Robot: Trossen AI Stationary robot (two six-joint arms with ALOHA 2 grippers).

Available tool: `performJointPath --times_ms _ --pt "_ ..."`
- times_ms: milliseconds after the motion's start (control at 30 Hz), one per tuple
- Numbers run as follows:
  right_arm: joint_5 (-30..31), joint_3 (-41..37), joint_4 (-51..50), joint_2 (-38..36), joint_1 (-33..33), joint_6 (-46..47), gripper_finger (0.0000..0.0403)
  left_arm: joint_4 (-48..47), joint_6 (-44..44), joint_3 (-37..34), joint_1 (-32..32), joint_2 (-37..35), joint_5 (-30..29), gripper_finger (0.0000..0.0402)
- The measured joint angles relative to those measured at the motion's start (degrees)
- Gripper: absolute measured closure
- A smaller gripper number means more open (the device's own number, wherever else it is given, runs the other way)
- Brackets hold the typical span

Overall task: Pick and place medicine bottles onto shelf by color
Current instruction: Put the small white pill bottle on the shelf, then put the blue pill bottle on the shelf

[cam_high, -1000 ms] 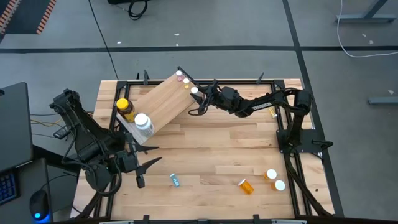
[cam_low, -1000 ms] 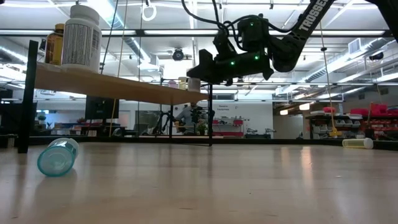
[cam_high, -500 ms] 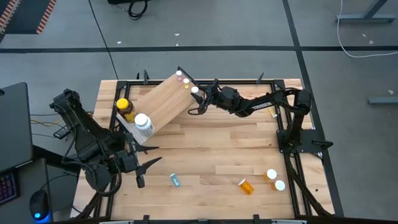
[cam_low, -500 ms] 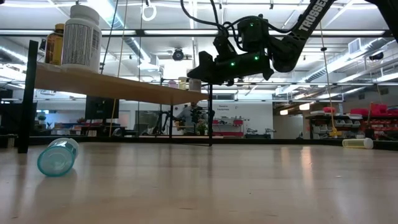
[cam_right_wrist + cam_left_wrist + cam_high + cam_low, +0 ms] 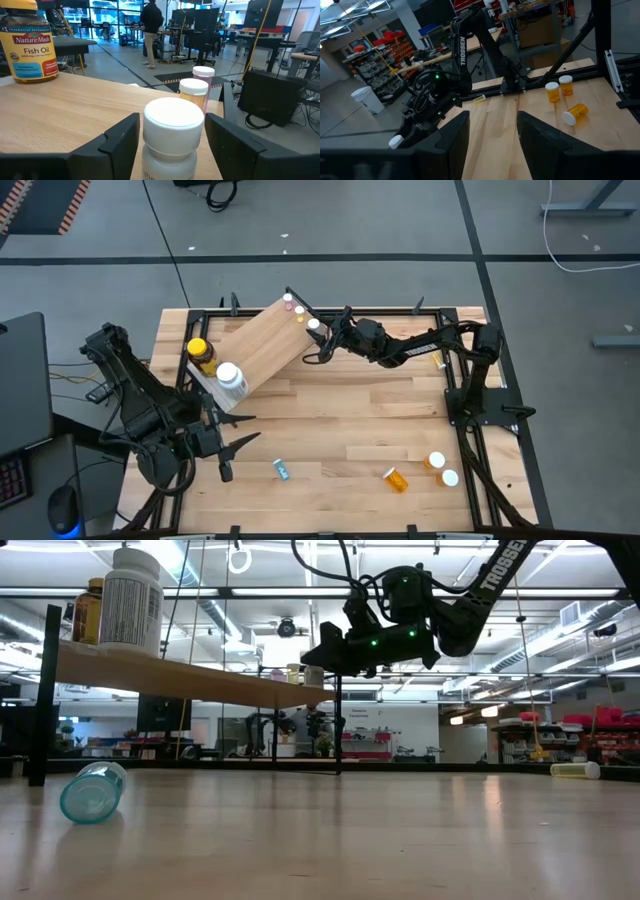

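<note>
The plywood shelf (image 5: 258, 350) stands at the table's far left. On it stand an amber jar with a yellow lid (image 5: 200, 352), a large white-capped bottle (image 5: 228, 380) and two tiny vials (image 5: 194, 92) at the far corner. A white-capped bottle (image 5: 172, 135) stands on its base on the board near that corner. My right gripper (image 5: 172, 125) is open and level, one finger on either side of this bottle's cap with a thin gap each side. My left gripper (image 5: 226, 446) waits open over the table's near left.
On the tabletop lie a teal vial (image 5: 283, 470) near the front and three orange vials (image 5: 396, 478) (image 5: 436, 461) (image 5: 449, 477) at the near right. A small yellowish vial (image 5: 438, 360) lies by the right arm's base. A person (image 5: 151, 30) stands in the room behind.
</note>
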Motion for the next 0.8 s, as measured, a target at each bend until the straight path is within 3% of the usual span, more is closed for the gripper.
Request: performJointPath --times_ms 800 --pt "0.2 0.0 6.5 0.0 1.1 -3.6 0.0102 0.0 0.0 0.0 0.0 0.0 0.0 0.0230"
